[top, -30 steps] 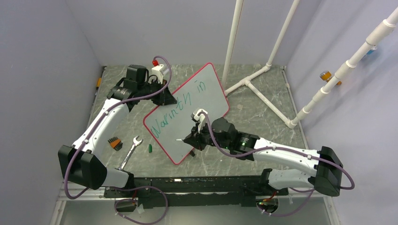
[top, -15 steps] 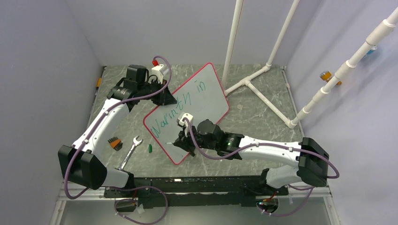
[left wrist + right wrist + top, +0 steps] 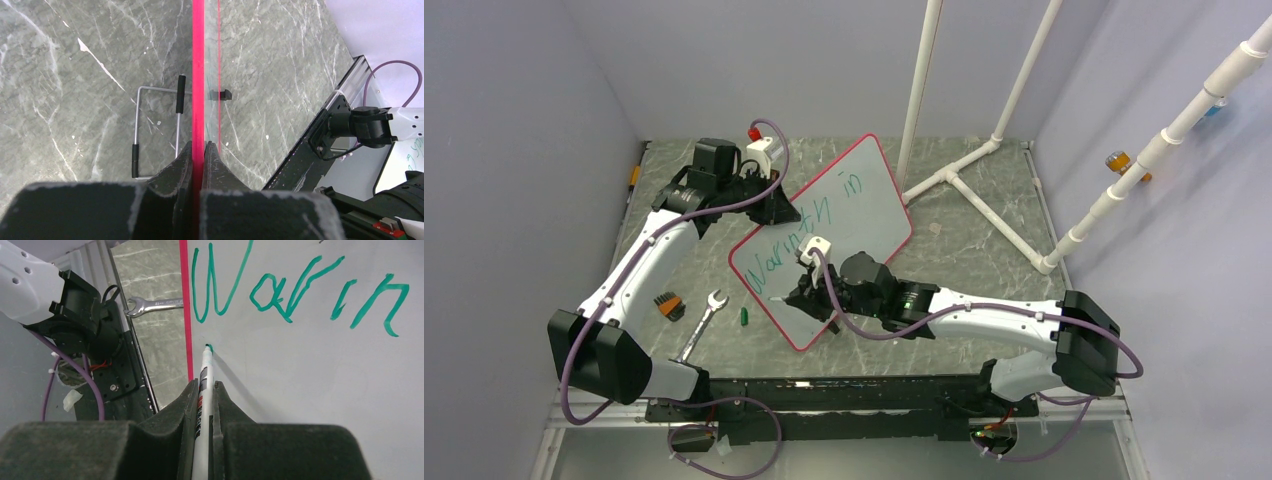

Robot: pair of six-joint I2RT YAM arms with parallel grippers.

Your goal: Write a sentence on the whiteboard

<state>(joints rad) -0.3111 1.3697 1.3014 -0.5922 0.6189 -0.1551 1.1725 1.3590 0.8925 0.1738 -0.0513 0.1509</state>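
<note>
**Marker [image 3: 204, 371] tip on the whiteboard [image 3: 874, 215]**

The whiteboard lies slanted in the middle of the gray marbled table [image 3: 984, 260]. It is flat and white, with a thin red rim. The left gripper [image 3: 199, 150] is clamped tightly on that rim. The right gripper [image 3: 205, 390] pinches the slim white marker, whose green tip touches the board below the sentence [image 3: 299, 290], which reads "Warmth in". A steel wrench [image 3: 702, 322] and a small green cap [image 3: 744, 316] lie near the board's left edge. White pipes [image 3: 969, 185] stand to its right.

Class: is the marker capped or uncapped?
Uncapped: the marker shows a bare green tip, pointing at the whiteboard below the lettering.
</note>
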